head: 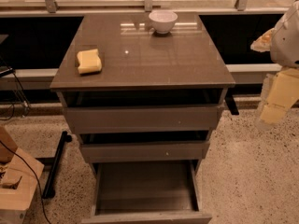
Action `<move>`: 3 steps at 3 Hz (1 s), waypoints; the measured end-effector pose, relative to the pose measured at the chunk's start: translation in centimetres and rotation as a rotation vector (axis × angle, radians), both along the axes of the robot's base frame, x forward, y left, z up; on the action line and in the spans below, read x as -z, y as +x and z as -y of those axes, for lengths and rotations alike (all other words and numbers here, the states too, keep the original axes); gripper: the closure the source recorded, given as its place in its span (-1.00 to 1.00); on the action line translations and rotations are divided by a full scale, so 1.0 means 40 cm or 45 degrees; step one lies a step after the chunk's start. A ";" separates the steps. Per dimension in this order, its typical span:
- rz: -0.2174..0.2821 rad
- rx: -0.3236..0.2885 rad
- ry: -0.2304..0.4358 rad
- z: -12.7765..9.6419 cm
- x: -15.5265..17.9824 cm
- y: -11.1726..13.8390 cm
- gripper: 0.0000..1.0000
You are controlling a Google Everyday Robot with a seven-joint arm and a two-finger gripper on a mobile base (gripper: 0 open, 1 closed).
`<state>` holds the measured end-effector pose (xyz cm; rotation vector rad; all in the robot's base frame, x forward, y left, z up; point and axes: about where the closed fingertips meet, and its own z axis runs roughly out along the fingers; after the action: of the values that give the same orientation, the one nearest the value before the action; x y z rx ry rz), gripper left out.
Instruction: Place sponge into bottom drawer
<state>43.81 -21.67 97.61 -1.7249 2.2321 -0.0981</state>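
The pale-yellow sponge (88, 61) lies flat on the left side of the grey-brown cabinet top (154, 55). The bottom drawer (145, 185) is pulled far out toward me, and its inside shows nothing in it. My gripper (279, 97), with a white arm housing above it, hangs at the far right edge of the view. It is beside the cabinet's right side and higher than the cabinet top. It is far from the sponge and holds nothing that I can see.
A white bowl (163, 21) stands at the back middle of the cabinet top. The top drawer (140, 118) and middle drawer (145, 150) are slightly out. A cardboard box and a black bar (56, 162) stand on the speckled floor at the left.
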 end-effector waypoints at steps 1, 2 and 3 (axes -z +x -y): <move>0.001 -0.001 0.000 -0.001 0.000 0.000 -1.00; 0.053 -0.088 0.042 -0.067 -0.003 0.041 -1.00; 0.100 -0.162 0.152 -0.195 0.013 0.105 -1.00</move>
<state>48.03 -13.86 97.11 -1.7615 2.0244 -0.0032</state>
